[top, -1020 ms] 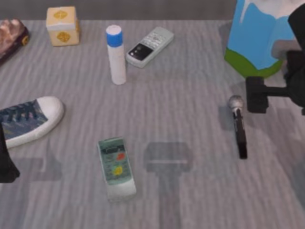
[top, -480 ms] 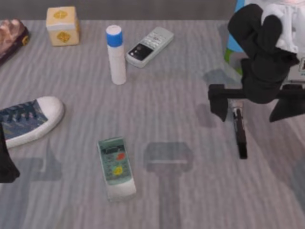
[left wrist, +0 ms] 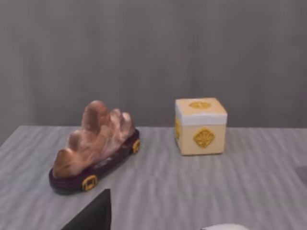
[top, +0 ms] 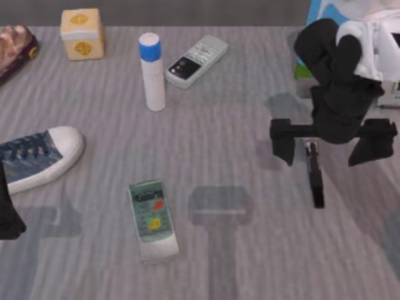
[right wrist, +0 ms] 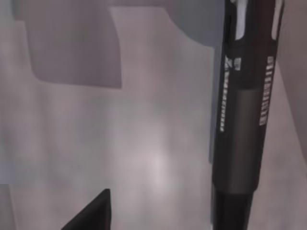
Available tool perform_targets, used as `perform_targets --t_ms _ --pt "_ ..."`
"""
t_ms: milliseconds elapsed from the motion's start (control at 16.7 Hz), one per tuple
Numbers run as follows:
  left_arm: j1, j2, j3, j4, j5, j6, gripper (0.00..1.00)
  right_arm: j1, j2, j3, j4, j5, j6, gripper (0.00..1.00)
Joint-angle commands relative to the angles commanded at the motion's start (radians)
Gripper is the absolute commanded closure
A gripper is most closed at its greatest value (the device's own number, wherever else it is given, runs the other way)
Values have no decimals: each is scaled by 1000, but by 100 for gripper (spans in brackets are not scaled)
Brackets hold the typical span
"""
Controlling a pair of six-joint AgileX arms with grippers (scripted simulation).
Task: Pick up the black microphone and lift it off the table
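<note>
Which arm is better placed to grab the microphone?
The right. Its gripper hangs open right over the microphone, jaws either side of it. The left arm sits parked at the table's far left edge.

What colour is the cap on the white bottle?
Blue; the white bottle's cap shows best in the top view.

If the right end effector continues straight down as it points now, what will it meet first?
Most likely the black microphone: the open right end effector hangs over its upper handle, one finger on each side. Height above the table is unclear.
</note>
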Motion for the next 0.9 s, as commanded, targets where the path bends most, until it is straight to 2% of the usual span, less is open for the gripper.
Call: perform_targets --t_ms 360,660,900 --pt "0 0 0 0 0 0 0 -4 129 -108 244 1 -2 0" --pt "0 0 0 0 0 0 0 -4 141 -116 260 1 -1 0" --pt "0 0 0 0 0 0 0 -4 141 -116 260 1 -1 30"
